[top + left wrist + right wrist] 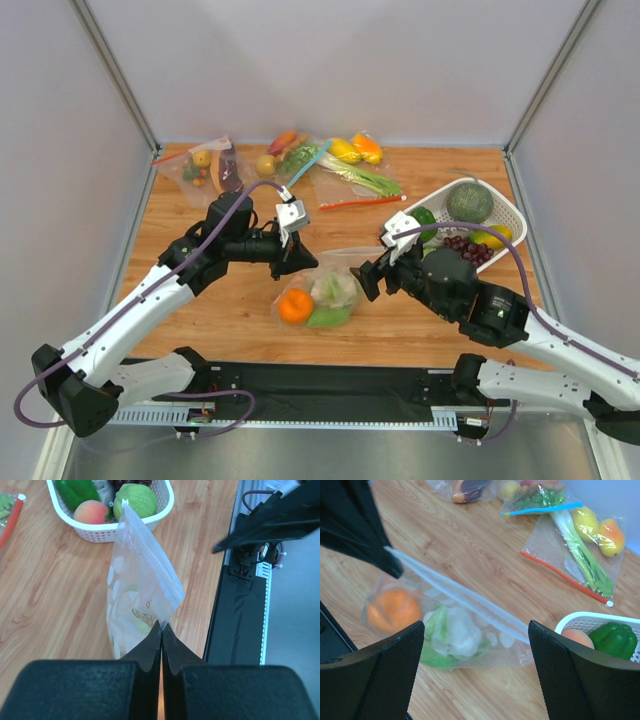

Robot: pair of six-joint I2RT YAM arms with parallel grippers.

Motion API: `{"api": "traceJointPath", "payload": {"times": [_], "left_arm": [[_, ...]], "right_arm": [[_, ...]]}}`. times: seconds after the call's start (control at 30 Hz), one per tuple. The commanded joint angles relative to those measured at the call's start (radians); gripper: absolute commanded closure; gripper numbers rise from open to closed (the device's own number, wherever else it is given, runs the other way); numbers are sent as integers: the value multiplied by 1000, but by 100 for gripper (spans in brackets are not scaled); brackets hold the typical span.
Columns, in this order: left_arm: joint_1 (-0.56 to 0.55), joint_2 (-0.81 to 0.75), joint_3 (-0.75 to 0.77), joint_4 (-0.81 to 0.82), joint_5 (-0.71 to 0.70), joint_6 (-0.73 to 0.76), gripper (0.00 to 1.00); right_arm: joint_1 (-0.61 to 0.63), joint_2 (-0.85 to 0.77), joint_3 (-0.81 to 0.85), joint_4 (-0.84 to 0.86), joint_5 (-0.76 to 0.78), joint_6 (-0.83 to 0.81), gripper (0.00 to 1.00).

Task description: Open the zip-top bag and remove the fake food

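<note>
The zip-top bag (322,292) lies mid-table, clear with pale dots and a whitish zip strip (465,597). Inside it are the orange (295,306), the white cauliflower with green leaves (336,288) and the glossy green piece (330,318). My left gripper (305,258) is shut on the bag's upper left corner and lifts that edge; its wrist view shows the bag (140,592) standing up from the closed fingertips (161,626). My right gripper (368,278) is open and empty, just right of the bag. In the right wrist view its fingers (385,675) straddle the cauliflower (457,630), with the orange (395,610) to the left.
A white basket (512,215) at the right holds a dark green melon, grapes, a green pepper and a peach. At the back lie a red-zip bag with yellow pears and green onion (358,172), a blue-zip bag (300,155) and another bag (205,168).
</note>
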Motion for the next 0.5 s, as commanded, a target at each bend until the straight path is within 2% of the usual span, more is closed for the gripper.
{"api": "traceJointPath", "payload": {"times": [0.0,0.13,0.47], "left_arm": [[-4,-40,-2,59,74,45,100],[-4,-45,0,55,72,51,100],[-6,-54,-2,53,92,57,100]], "right_arm": [[-106,19,46,56,-132,-47,14],[-195,20,34,69,-206,-52,14],[-299,58,-2,94,-388,-82,14]]}}
